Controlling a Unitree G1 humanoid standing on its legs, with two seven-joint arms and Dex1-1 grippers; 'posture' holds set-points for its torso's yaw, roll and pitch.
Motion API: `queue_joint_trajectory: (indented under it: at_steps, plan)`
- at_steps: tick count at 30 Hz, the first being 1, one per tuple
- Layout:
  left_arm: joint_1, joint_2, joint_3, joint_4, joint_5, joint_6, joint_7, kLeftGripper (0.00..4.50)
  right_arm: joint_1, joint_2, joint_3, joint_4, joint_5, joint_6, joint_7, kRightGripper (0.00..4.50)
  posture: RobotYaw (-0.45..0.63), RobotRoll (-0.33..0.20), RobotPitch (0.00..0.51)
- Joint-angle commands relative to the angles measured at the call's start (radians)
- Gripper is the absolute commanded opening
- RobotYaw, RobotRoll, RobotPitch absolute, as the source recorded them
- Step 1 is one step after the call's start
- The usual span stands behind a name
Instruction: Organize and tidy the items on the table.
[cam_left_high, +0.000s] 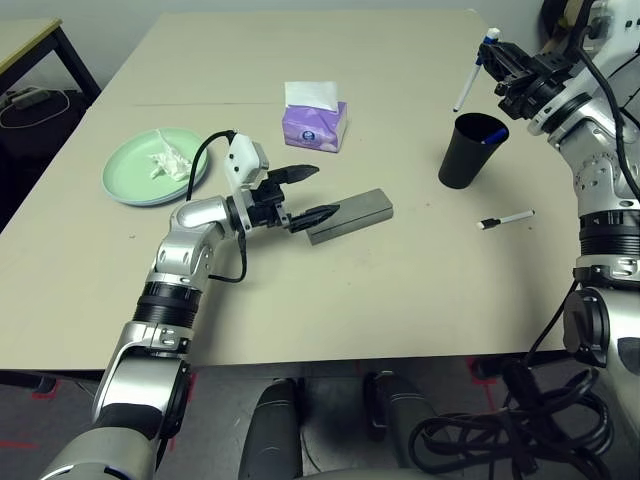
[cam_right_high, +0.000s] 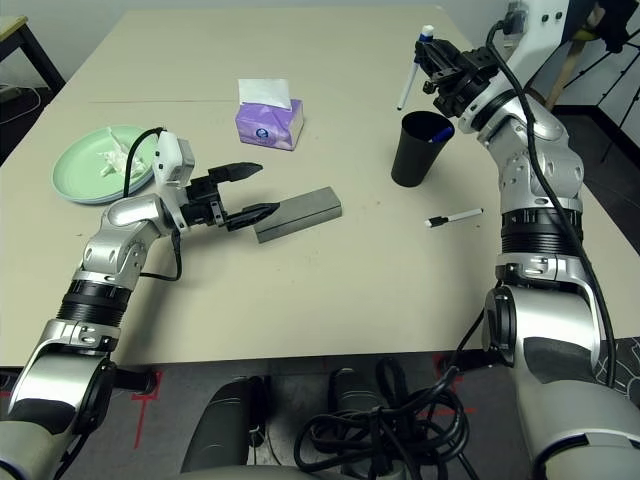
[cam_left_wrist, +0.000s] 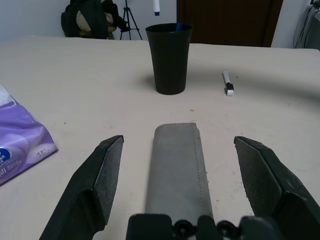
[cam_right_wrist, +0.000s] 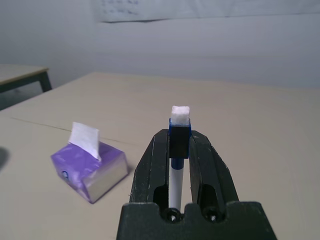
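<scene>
Right hand (cam_right_wrist: 179, 150) grips pen (cam_left_high: 468, 82) | black cup (cam_left_high: 472, 150): blue-capped pen | left hand (cam_left_high: 312, 193) wide

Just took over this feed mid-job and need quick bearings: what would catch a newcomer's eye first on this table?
First, the right gripper raised at the table's far right, jaws shut on a white pen hanging beside and above the black cup, which already holds a blue-tipped pen. Next, the left gripper mid-table, jaws open above the near end of the grey glasses case. Behind it stands a purple tissue box.
</scene>
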Motion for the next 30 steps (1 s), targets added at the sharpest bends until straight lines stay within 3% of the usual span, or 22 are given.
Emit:
queue_joint_trajectory:
  at_steps: [1,8,20,30]
  plan:
    - [-0.021,0.004,0.005,0.017,0.01,-0.005,-0.008,4.5,-0.016,-0.015,0.004,0.013,-0.041,0.033,-0.065,0.39,0.0,0.0,0.097]
    - [-0.019,0.009,0.007,0.012,0.01,-0.001,-0.01,4.5,-0.033,-0.01,0.004,-0.004,-0.068,0.101,-0.155,0.39,0.0,0.0,0.1]
    - [-0.038,0.011,0.006,0.027,0.013,0.0,-0.016,4.5,-0.003,-0.002,0.023,-0.049,-0.083,0.162,-0.165,0.4,0.0,0.0,0.098]
    - [-0.023,0.013,0.001,0.029,0.022,-0.034,-0.033,4.5,0.028,-0.007,0.035,-0.078,-0.082,0.195,-0.149,4.23,0.0,0.0,0.105]
